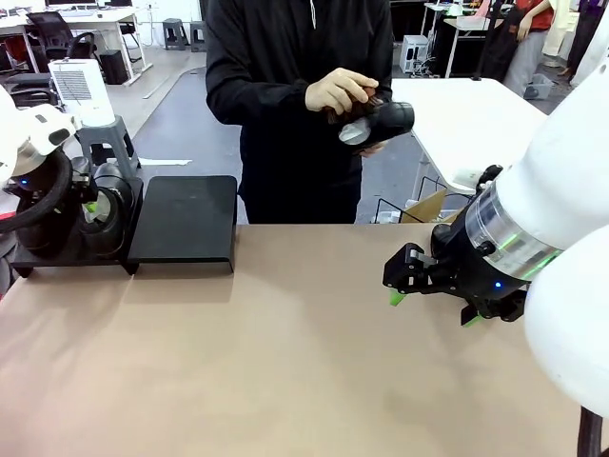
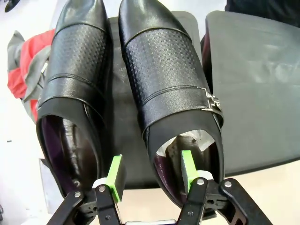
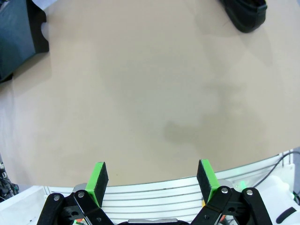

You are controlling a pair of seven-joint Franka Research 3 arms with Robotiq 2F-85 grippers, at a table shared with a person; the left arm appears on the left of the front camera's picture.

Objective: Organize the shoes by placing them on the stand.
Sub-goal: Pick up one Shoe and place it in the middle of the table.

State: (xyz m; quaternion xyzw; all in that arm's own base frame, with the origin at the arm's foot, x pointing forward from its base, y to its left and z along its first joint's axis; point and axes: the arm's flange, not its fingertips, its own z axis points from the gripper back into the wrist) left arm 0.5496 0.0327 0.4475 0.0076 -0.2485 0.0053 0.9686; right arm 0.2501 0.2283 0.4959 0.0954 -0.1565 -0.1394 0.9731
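Straddles with released left hand (image 2: 151, 173) the heel wall of the buckled shoe (image 2: 168, 79), beside another shoe (image 2: 75, 79) on the stand (image 2: 253, 84), left platform, and hovers spread, empty right hand (image 1: 432, 309) over the counter (image 1: 285, 362), facing a third shoe (image 1: 381, 122) in the person's hands (image 1: 338, 92).

inventory count as sighted: black shoes (image 2: 168, 79), three in total; stand platforms (image 1: 186, 219), two; person (image 1: 285, 95), one.

Stand (image 1: 186, 219): low, matte blk, 2 flat platforms side by side at far left of tabletop (image 1: 285, 362). On left platform, upright, toes same way: buckled shoe (image 2: 168, 79), glossy blk, perforated vamp, whitish paper in opening; second shoe (image 2: 75, 79) just beside. Third shoe (image 1: 376, 122) held up in person's hands (image 1: 341, 90).
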